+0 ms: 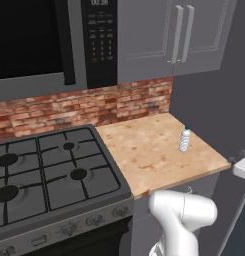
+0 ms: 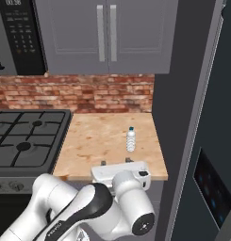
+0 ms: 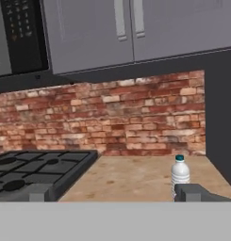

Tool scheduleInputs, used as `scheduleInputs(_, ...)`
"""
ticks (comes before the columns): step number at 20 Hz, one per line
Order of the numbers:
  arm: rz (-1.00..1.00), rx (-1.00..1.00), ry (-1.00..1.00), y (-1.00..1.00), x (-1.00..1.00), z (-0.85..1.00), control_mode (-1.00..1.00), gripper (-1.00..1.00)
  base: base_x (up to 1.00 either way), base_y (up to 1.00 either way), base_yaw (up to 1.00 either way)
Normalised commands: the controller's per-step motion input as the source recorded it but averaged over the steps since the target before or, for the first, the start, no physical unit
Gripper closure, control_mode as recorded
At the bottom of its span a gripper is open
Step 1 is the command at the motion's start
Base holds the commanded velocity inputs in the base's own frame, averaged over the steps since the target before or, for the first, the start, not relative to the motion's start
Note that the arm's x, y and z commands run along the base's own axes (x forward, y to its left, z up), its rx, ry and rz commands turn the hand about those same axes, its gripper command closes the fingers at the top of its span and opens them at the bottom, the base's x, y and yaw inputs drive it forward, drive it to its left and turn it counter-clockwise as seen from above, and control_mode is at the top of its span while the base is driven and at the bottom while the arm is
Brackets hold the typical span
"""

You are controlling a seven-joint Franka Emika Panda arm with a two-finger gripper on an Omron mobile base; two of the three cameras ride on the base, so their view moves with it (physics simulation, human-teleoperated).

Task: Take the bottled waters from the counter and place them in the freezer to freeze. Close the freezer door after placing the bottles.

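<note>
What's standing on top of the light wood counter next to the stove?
On the tan butcher-block counter stands one small white plastic bottle with a blue cap, upright near its right edge. In the right base view the white arm covers the front edge.

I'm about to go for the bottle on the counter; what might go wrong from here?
1. The bottle is tall, narrow and upright, so a glancing finger could tip it.
2. It stands close to the counter edge by the freezer, so a nudge may roll it off.
3. The open gripper sits off to its left, so closing now would miss.

Counter point(image 1: 144, 150) open around bottle point(image 1: 184, 139); freezer point(image 1: 209, 105) flanks.
</note>
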Motion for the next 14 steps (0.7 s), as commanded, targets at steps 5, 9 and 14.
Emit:
scheduleInputs(5, 0.0, 0.0, 0.0, -0.07, 0.27, -0.05, -1.0, -1.0, 0.0, 0.0, 0.0)
scheduleInputs(9, -0.04, 0.0, 0.0, 0.0, 0.5, -0.13, -1.0, -1.0, 0.0, 0.0, 0.0)
scheduleInputs(14, -0.04, 0.0, 0.0, 0.0, 0.39, -0.12, -1.0, -1.0, 0.0, 0.0, 0.0)
